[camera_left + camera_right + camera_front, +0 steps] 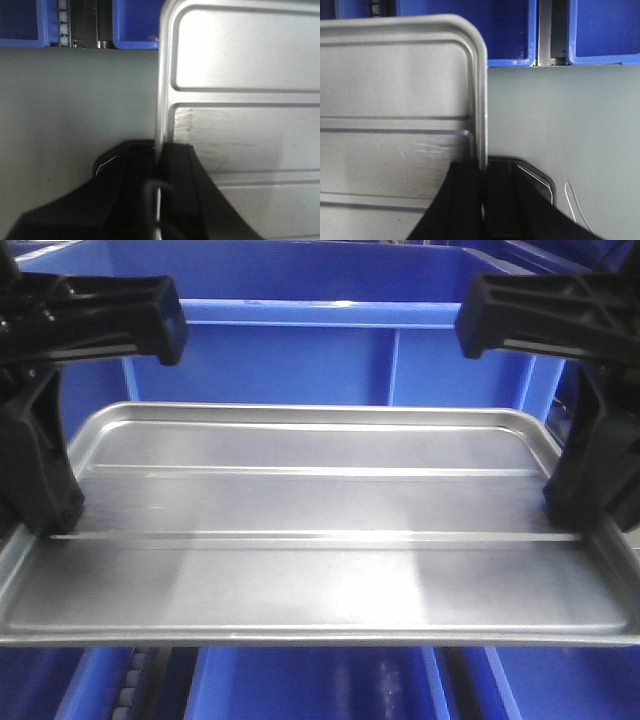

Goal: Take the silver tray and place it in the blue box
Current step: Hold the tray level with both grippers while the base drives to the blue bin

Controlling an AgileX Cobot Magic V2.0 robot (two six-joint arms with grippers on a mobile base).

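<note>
— How is the silver tray (pixel 320 570) gripped?
— Its left rim is clamped by the closed left gripper (pixel 157 152), its right rim by the closed right gripper (pixel 483 170).
— And farther off?
— The blue box (pixel 330 360) is seen just behind it.

Plain grey surface (pixel 75 110) below (floor or table, unclear) — dull, evenly lit.

Bright, even light here; I'm getting soft glare across the silver tray (pixel 330 585), nearly washed white in my left wrist view, and all feeds look soft.
</note>
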